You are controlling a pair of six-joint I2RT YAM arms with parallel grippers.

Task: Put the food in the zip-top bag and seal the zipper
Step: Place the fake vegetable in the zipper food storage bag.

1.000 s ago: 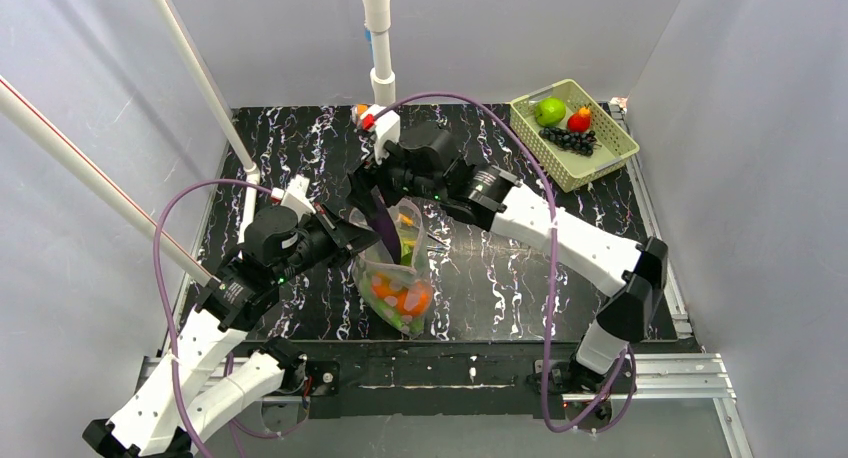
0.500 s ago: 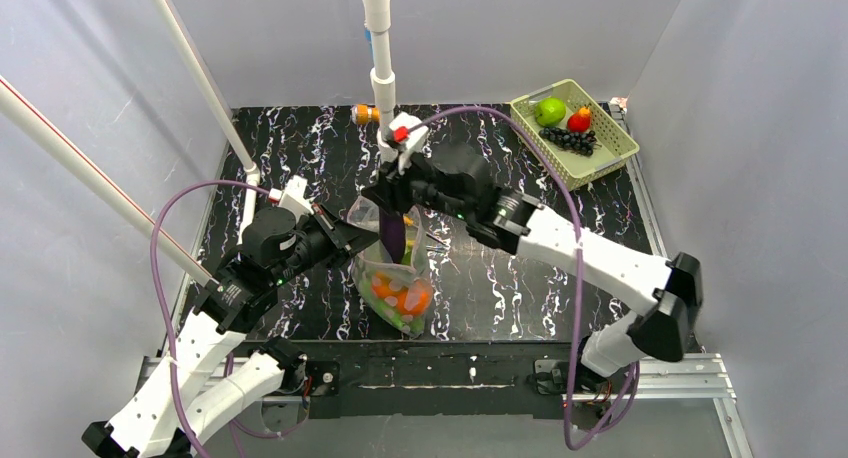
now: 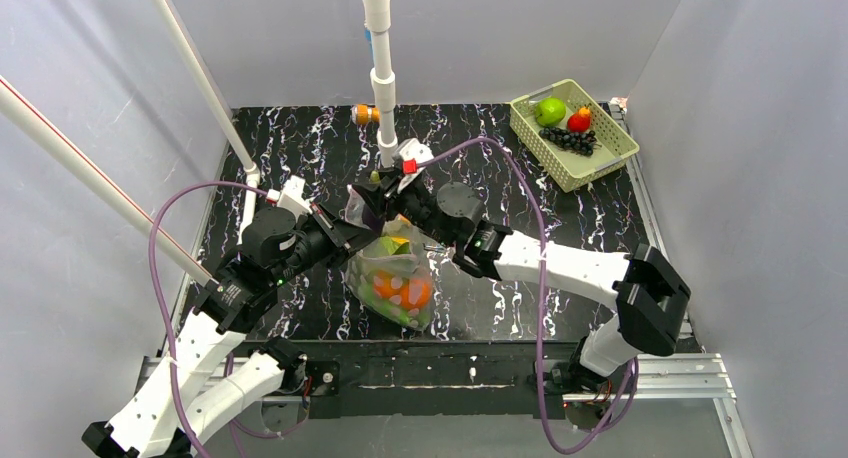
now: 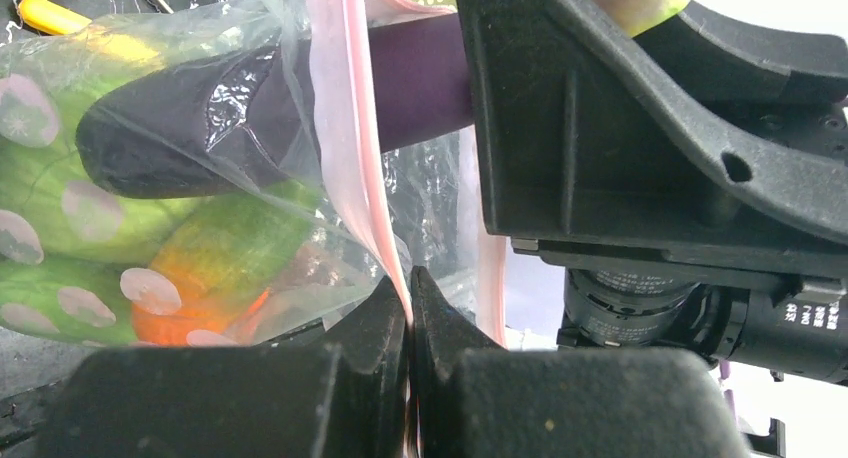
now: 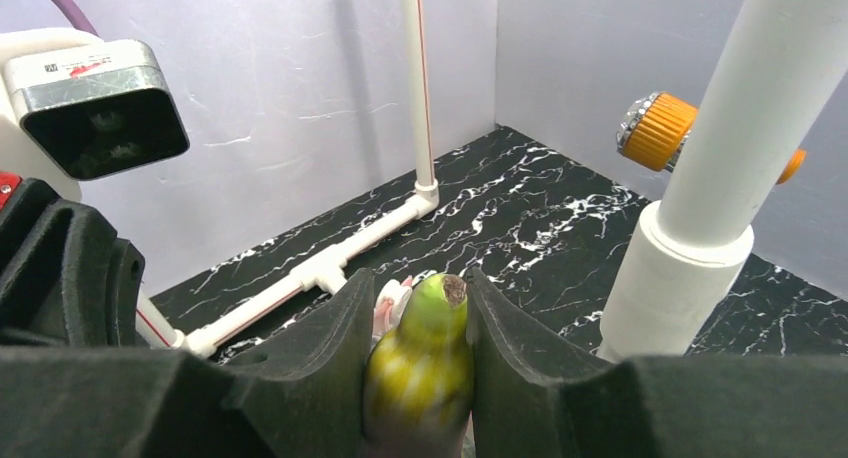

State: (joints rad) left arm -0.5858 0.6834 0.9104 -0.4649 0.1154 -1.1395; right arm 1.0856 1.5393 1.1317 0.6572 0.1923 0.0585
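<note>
Marbled table (image 3: 300, 148); eggplant (image 4: 420, 88) half hidden in bag (image 4: 60, 183).

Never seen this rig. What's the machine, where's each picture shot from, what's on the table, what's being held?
Two robot arms are bolted at the near edge of a black marbled table, each ending in a two-finger hand. The wide picture comes from a fixed camera above and behind them; the other two from cameras on the wrists. The left hand pinches the pink closure strip of a clear floppy bag printed with mauve dots. The right hand grips the green stem end of a purple toy eggplant, whose body pokes into the bag beside orange and green toy food. Also on the table: a pale green mesh basket with a round green fruit, a small red fruit and dark grapes.
</note>
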